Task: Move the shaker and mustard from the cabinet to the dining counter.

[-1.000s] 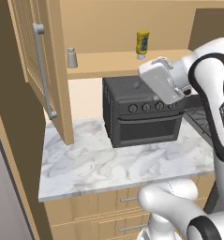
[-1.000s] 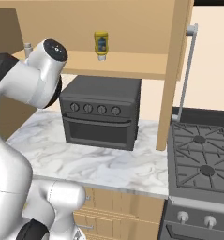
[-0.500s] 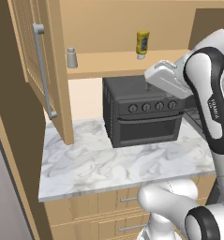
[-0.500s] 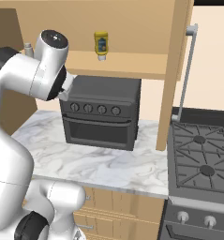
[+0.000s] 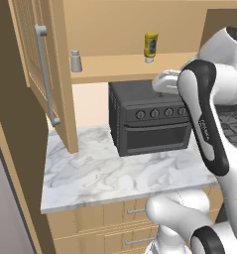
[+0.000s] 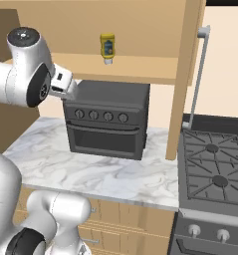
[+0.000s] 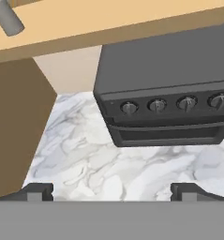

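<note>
Nearest, low in the hand view: two dark fingertips set far apart, gripper wide open, nothing between them, nothing held. In the left base view, white hand hanging above the oven's top, just under the shelf edge; black-and-white forearm crossing in front of the oven's right side. In the right base view, hand at the oven's upper left corner.

Below the fingertips: marble countertop, white with grey veins, on wooden drawers with silver pulls. Further back, black oven standing on that countertop, four knobs in a row above its door, directly beneath the shelf. To its right, dark stove with grates, touching the countertop's end.

Above and behind: cabinet, light wood, both doors swung open. Left door with long silver handle jutting out over the countertop's left end; right door edge-on between oven and stove, handle on its far side.

On the cabinet's bottom shelf: shaker, grey, upright, near the left door. Mustard, yellow, cap down, well right of the shaker, above the oven's middle. Both apart from the gripper
</note>
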### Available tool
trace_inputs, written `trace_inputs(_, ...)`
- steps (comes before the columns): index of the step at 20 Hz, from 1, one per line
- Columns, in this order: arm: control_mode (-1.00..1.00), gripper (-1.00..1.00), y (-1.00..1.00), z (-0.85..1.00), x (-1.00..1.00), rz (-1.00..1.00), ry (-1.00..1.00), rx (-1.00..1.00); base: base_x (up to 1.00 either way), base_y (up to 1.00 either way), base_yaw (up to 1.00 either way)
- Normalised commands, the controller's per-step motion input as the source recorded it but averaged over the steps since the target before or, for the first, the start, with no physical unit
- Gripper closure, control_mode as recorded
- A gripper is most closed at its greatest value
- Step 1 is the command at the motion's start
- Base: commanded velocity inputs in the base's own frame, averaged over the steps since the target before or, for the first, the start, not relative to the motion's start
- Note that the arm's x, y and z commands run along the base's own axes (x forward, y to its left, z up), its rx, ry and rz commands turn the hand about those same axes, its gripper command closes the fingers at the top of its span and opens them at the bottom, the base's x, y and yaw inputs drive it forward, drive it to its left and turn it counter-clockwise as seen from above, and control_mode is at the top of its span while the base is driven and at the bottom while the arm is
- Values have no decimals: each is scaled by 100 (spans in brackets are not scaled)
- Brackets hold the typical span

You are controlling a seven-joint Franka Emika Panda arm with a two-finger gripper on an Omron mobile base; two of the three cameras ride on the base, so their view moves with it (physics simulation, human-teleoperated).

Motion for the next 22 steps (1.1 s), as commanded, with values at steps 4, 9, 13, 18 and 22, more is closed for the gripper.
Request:
trace_inputs(4,-100,-100,-16,0,0,-14,-20,-23,0,0,0)
trace_inputs(9,-100,-100,-27,0,4,-15,-11,-20,0,0,0)
trace_inputs(13,-100,-100,-29,0,2,-13,-13,-15,0,0,0)
trace_inputs(18,-100,-100,-25,11,0,-13,-9,-6,0,0,0)
trace_inputs(22,-100,-100,-10,39,0,-16,-3,0,0,0,0)
